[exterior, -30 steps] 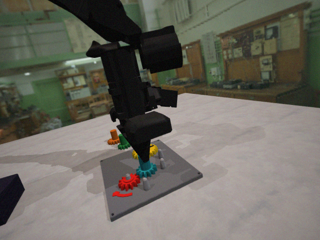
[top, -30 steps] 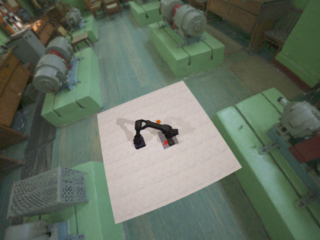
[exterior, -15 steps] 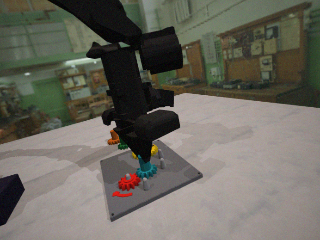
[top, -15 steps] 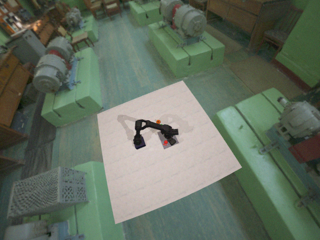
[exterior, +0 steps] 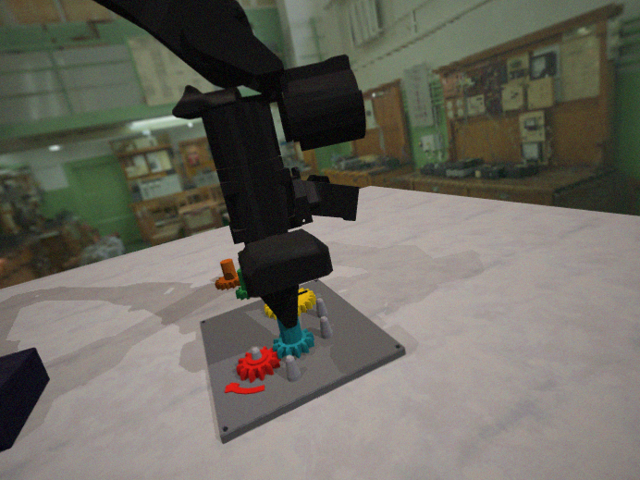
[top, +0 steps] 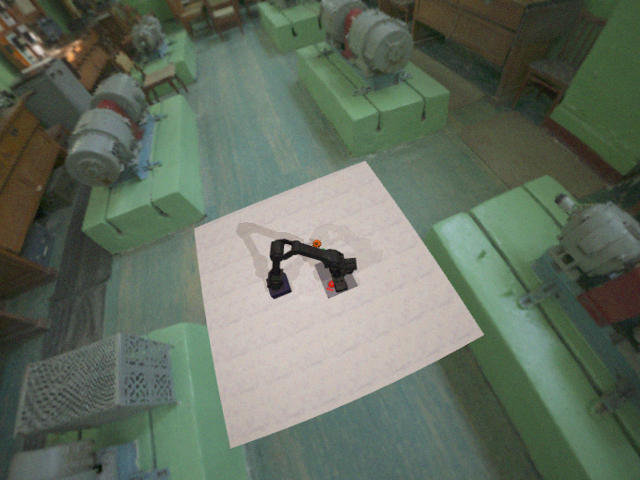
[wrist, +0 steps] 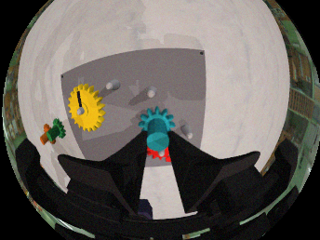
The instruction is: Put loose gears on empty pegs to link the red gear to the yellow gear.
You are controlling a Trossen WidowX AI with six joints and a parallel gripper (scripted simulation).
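Gripping the teal gear (exterior: 292,340) (wrist: 157,123) by its upright stem: one pair of black fingers (exterior: 282,303), closed on it. Gear low over the grey board (top: 351,284) (exterior: 363,340) (wrist: 186,76), just beside the red gear (top: 330,284) (exterior: 258,366) (wrist: 155,153); its teeth appear to meet the red ones, though the fit and its seating are hard to make out.

Red arrow (top: 329,289) (exterior: 245,389), one, curved, beside the red gear. Yellow gear (exterior: 306,301) (wrist: 90,111), one, black stripe, on its peg, apart from the teal.

Pegs, bare, three: first (exterior: 292,368) (wrist: 187,132), near the teal and red gears; second (exterior: 326,327) (wrist: 151,92); third (exterior: 320,307) (wrist: 113,85), nearest the yellow.

Off the board, on the pale surface (top: 299,363) (exterior: 480,340) (wrist: 167,11): green gear (top: 323,249) (exterior: 241,293) (wrist: 53,131) and orange gear (top: 316,243) (exterior: 227,271) (wrist: 45,134), stemmed.
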